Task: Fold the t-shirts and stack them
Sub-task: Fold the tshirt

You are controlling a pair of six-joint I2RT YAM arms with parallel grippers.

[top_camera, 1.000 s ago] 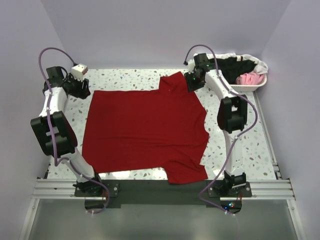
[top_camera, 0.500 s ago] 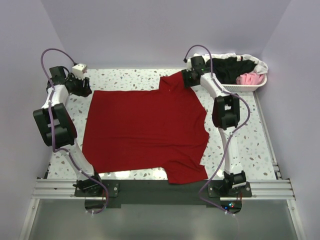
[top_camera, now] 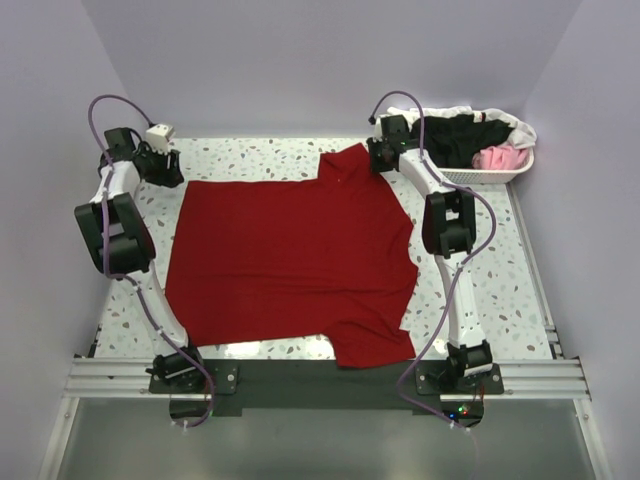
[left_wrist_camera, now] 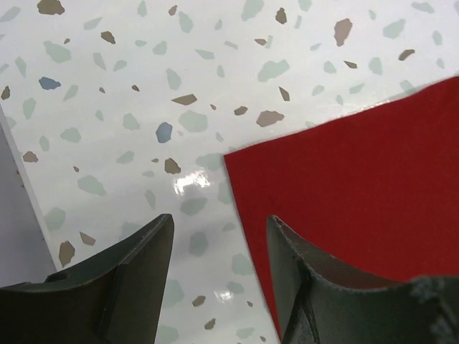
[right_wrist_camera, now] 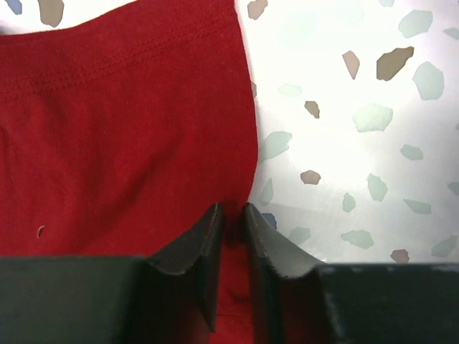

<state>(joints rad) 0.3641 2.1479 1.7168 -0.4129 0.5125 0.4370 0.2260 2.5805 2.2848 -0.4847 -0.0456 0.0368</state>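
Cloth fills the middle of the overhead view. The dark red t-shirt (top_camera: 290,260) lies spread flat on the speckled tabletop (top_camera: 500,290), with both sleeves at its right end. The left gripper (top_camera: 168,168) sits at the shirt's far left corner, and the right gripper (top_camera: 374,157) is at the far sleeve. At the far right corner a white basket (top_camera: 500,176) holds a black t-shirt (top_camera: 462,135), a pink t-shirt (top_camera: 500,157) and a white t-shirt (top_camera: 452,109).

From the left wrist, the left gripper's fingers stand well apart with bare tabletop and a strip of the red cloth in the gap. The red corner lies just beside the right-hand finger, which overlaps the cloth's edge.

From the right wrist, the right gripper's fingers are drawn almost together, with a thin bit of the sleeve's side edge pinched in the narrow gap. Hem stitching runs across the cloth beyond the fingers, and bare tabletop lies to the right.
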